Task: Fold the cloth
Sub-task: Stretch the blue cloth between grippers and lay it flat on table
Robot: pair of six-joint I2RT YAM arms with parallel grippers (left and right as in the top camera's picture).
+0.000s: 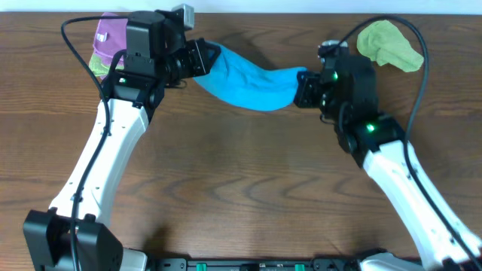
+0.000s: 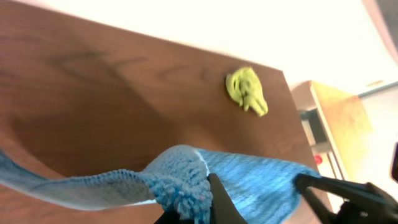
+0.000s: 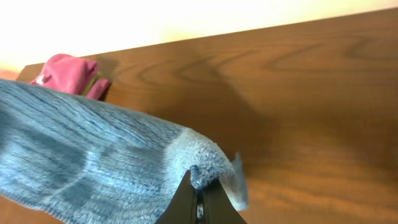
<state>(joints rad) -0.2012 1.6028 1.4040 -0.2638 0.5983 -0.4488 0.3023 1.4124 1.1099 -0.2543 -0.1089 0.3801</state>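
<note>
A blue cloth (image 1: pixel 248 83) hangs stretched in the air between my two grippers, above the back of the wooden table (image 1: pixel 241 188). My left gripper (image 1: pixel 202 59) is shut on the cloth's left end; in the left wrist view its fingers (image 2: pixel 205 202) pinch a fuzzy corner of the blue cloth (image 2: pixel 249 180). My right gripper (image 1: pixel 305 86) is shut on the right end; in the right wrist view its fingers (image 3: pixel 199 196) clamp the corner of the blue cloth (image 3: pixel 93 168). The cloth sags in the middle.
A green cloth (image 1: pixel 388 44) lies crumpled at the back right and also shows in the left wrist view (image 2: pixel 247 90). A pink cloth (image 1: pixel 111 34) on a green one lies at the back left, behind my left arm, and shows in the right wrist view (image 3: pixel 68 73).
</note>
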